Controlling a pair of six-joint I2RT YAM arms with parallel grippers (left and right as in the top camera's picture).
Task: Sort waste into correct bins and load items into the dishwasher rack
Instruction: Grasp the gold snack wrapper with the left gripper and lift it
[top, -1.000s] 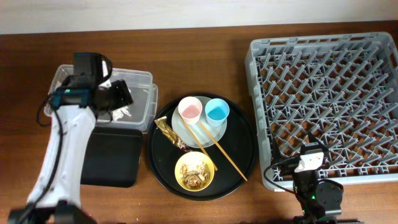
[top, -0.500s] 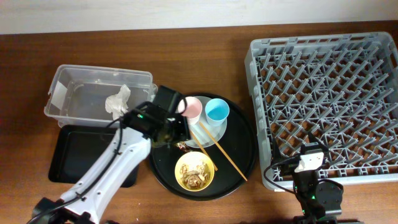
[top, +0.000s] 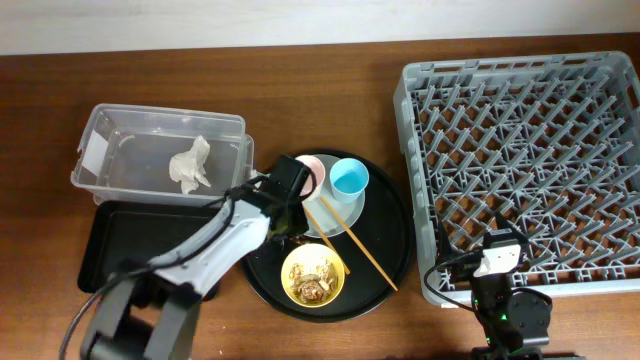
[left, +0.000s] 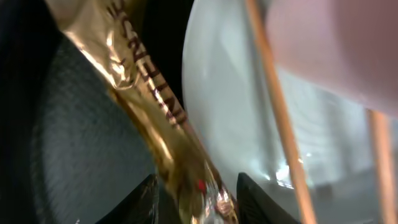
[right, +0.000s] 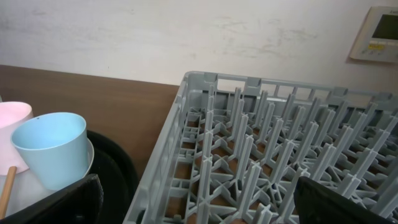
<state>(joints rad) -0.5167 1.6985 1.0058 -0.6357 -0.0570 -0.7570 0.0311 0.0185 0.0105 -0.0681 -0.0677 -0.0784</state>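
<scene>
As the left tool (left: 198, 186) sits open astride the gold wrapper (left: 134, 87), wrapper sorting's on: next, squeeze shut and lift clear.

The gold wrapper (left: 155, 106) is lying between the spread fingers (left: 146, 199) of my left gripper (left: 198, 205), just left of the pale plate (left: 230, 118); the crumpled tissue (top: 190, 165) is sitting in the clear tub (top: 160, 116), far left.
</scene>
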